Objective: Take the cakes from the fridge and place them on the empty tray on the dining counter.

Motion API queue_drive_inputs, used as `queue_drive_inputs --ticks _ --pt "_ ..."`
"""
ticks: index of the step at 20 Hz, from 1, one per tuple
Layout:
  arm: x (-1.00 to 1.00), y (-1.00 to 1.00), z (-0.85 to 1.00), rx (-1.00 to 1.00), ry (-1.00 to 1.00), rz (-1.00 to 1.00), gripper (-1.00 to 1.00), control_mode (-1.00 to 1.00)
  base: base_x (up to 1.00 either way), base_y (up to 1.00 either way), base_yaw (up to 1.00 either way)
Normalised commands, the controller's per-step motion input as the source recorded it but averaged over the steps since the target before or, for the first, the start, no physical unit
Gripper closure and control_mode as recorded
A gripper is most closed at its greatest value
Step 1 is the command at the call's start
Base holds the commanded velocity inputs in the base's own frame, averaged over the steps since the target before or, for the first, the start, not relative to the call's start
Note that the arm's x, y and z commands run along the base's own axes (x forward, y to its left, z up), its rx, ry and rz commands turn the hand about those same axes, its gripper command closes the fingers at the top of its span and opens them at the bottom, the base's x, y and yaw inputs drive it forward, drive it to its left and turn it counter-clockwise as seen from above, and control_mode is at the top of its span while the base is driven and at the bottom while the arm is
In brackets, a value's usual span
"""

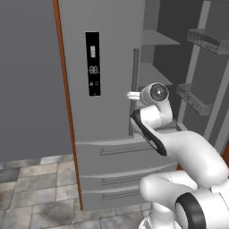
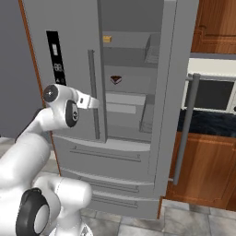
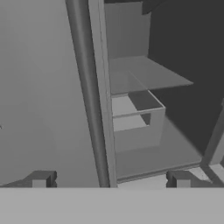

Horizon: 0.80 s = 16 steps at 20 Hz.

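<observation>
The gripper [image 3: 111,179] stands wide open and holds nothing; in the hand view its 2 dark fingertips [image 3: 41,179] rise far apart at the bottom, one before the shut left door [image 3: 43,96] and one before the open compartment. Between them runs that door's vertical bar handle [image 3: 89,87], close ahead but not touched. Past the handle lie a grey shelf [image 3: 140,72] and, below it, a pale bin [image 3: 135,122] on the compartment floor.

From the right base view the hand [image 2: 87,101] juts from the wrist toward the left door's handle [image 2: 92,92], level with its middle. The fridge [image 2: 69,41] is a tall grey French-door unit with a black display panel [image 2: 55,57] and lower drawers [image 2: 106,156]. Its right door [image 2: 170,92] is swung open, a long bar handle [image 2: 186,129] on it.

Inside, 2 cakes sit on separate shelves: the orange-tan square block [image 2: 107,39] on the upper shelf near the left door's edge, and the dark brown wedge slice [image 2: 116,79] on the shelf below, well apart from the gripper. Right of the fridge stand brown wooden cabinets [image 2: 207,166] under a black counter [image 2: 207,122].

In the left base view the hand [image 1: 133,95] points at the handle [image 1: 134,89], with door racks [image 1: 201,40] to the right.
</observation>
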Motion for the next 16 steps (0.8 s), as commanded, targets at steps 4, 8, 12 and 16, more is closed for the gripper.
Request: queue_drive_inputs --ticks 4,8,12,16 --pt "0.40 0.13 0.00 -0.06 0.07 0.15 -1.00 -1.00 0.00 0.00 0.00" --pt "0.58 0.00 0.00 -0.04 0.07 0.05 -1.00 -1.00 0.00 0.00 0.00" --pt "0.69 0.00 0.00 -0.01 0.06 0.00 -1.00 -1.00 0.00 0.00 0.00" --pt "0.73 0.00 0.00 0.00 0.02 0.00 -1.00 -1.00 0.00 0.00 0.00"
